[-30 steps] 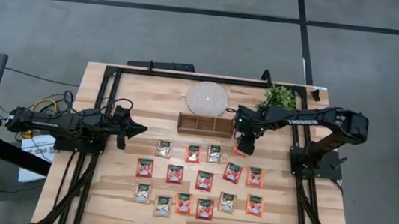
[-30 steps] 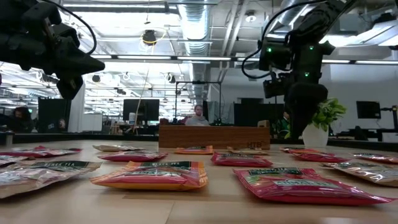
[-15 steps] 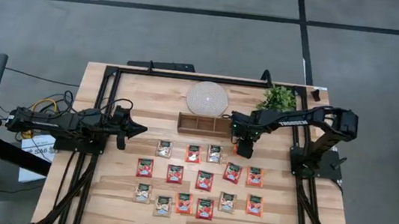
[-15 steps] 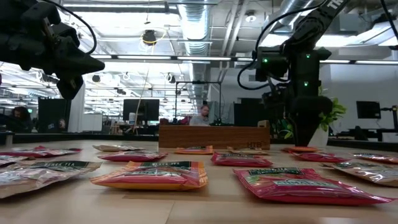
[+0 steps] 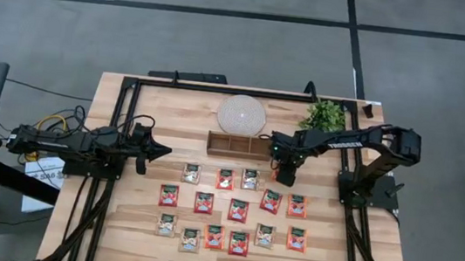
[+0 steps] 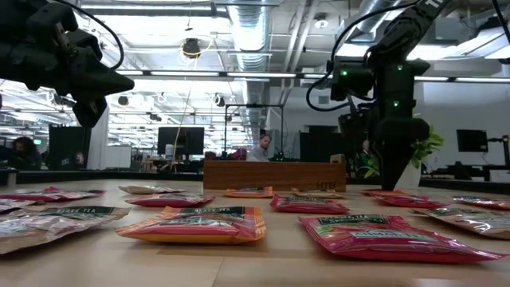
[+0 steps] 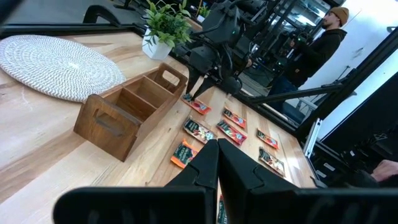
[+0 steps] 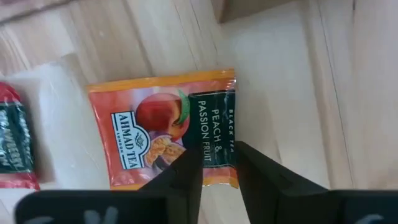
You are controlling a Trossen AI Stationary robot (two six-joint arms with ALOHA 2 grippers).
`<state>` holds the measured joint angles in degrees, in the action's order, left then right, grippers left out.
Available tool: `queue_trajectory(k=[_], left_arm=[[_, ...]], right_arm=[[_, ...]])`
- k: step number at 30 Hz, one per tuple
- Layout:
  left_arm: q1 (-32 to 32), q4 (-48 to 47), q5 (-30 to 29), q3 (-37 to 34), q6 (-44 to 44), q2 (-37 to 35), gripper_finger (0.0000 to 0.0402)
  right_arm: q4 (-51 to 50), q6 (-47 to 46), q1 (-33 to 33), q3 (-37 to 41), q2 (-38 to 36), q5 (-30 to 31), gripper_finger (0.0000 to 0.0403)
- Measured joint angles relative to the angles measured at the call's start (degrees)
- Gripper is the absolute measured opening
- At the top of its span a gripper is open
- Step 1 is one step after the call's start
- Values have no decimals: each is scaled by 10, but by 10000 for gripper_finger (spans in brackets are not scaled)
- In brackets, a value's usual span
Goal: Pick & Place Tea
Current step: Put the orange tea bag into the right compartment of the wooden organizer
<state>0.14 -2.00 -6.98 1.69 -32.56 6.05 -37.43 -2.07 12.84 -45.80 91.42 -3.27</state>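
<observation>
An orange tea sachet (image 8: 155,137) printed "Peach & Passion Fruit" lies flat on the table by the right end of the wooden tray (image 5: 240,144). My right gripper (image 8: 217,165) points straight down over it. Its fingers stand a narrow gap apart, astride a strip near one edge of the sachet. In the low view the right gripper (image 6: 389,185) reaches down to table level. More tea sachets (image 5: 238,210), red and pale, lie in rows nearer the front. My left gripper (image 5: 164,150) waits shut above the table's left side. My right gripper comes at the orange sachet from above, its fingertips (image 8: 186,171) on either side of the printed strip (image 8: 214,134) near one edge. The sachet lies flat and unwrinkled on the table. I cannot tell whether the fingers touch it.
The three-compartment tray (image 7: 134,109) stands just beyond the sachet. A round woven mat (image 5: 241,114) and a potted plant (image 5: 325,115) sit at the back. A black frame rail (image 5: 219,89) borders the table. A person (image 7: 323,43) stands beyond the table.
My right gripper has sunk from above the orange sachet down to table level, shifting slightly toward the tray. The sachets have not moved.
</observation>
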Motion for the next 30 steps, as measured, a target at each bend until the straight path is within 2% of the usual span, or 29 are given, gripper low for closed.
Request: queue_trajectory(k=[10,23,30], left_arm=[[0,0,13,0,0,0,0],[0,0,16,0,0,0,0],[0,0,16,0,0,0,0]], right_arm=[[-5,-24,-1,-1,-1,1,4],[-30,-55,-1,-1,-2,2,1],[-51,-70,-1,-3,-26,2,0]])
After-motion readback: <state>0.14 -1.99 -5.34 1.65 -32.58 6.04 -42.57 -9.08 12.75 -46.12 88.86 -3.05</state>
